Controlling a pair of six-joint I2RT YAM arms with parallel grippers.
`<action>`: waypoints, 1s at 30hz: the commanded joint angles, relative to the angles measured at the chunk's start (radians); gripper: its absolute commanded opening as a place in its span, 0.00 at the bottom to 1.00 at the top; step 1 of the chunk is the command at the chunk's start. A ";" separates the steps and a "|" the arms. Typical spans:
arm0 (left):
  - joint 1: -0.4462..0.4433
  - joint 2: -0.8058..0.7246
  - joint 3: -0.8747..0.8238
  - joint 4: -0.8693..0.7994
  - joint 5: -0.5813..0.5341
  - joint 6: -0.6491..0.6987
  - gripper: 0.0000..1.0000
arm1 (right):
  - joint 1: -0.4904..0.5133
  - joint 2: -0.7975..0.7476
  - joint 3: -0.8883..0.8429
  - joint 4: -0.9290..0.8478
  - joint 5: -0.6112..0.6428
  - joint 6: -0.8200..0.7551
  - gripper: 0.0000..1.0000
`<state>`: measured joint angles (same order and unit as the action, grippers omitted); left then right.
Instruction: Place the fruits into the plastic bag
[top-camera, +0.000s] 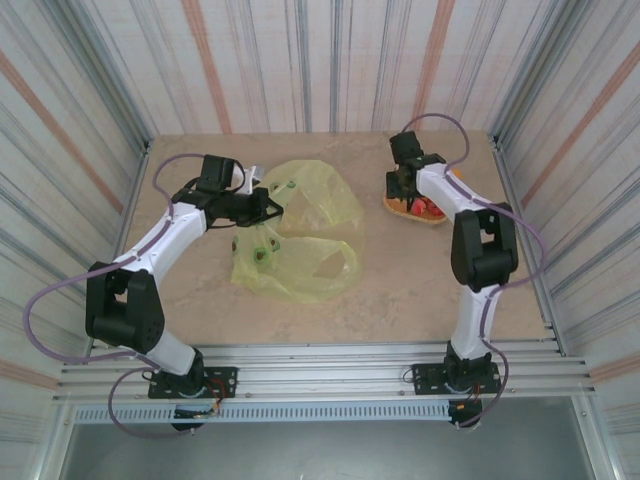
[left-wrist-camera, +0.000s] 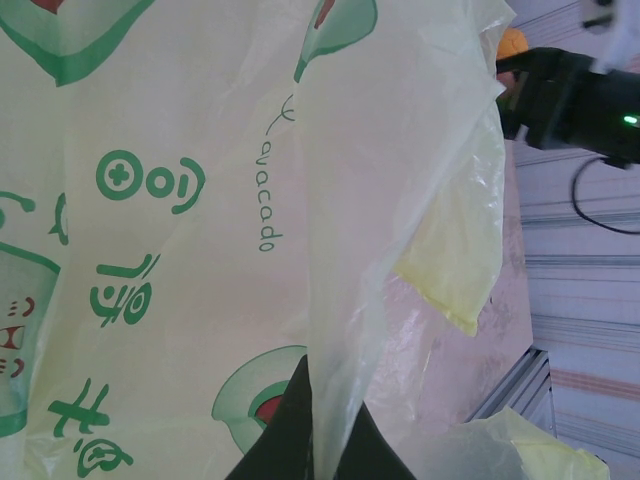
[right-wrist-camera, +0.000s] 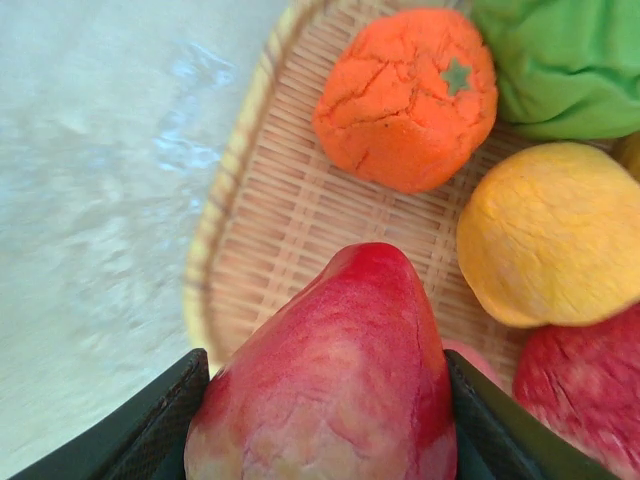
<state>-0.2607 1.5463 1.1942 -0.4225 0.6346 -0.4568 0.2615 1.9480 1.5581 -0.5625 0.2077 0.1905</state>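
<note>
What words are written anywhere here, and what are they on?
"avacado": green letters running sideways on the plastic bag, in the left wrist view.
Other green signs on the bag: drawn characters I cannot read.
Bag print in the top view: too small to read.
Fruits and woven tray: no writing.

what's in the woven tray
An orange fruit, green fruit, yellow fruit, red fruit, and a large red-pink fruit nearest the camera. The woven tray floor beneath them is only partly covered.

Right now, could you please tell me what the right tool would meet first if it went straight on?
The red fruit, which the right tool seems to grip; beyond it, the woven tray, depth unclear.
</note>
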 joint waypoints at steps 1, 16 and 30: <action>0.008 -0.038 0.011 -0.022 0.014 0.008 0.00 | 0.015 -0.166 -0.113 0.074 -0.131 0.007 0.46; 0.008 -0.055 0.008 -0.008 0.034 -0.006 0.00 | 0.214 -0.576 -0.575 0.212 -0.534 0.044 0.45; -0.013 -0.057 0.005 0.011 0.072 -0.003 0.00 | 0.398 -0.322 -0.560 0.561 -0.564 0.057 0.43</action>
<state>-0.2642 1.5146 1.1942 -0.4206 0.6708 -0.4603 0.6182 1.5864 0.9722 -0.1402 -0.3470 0.2287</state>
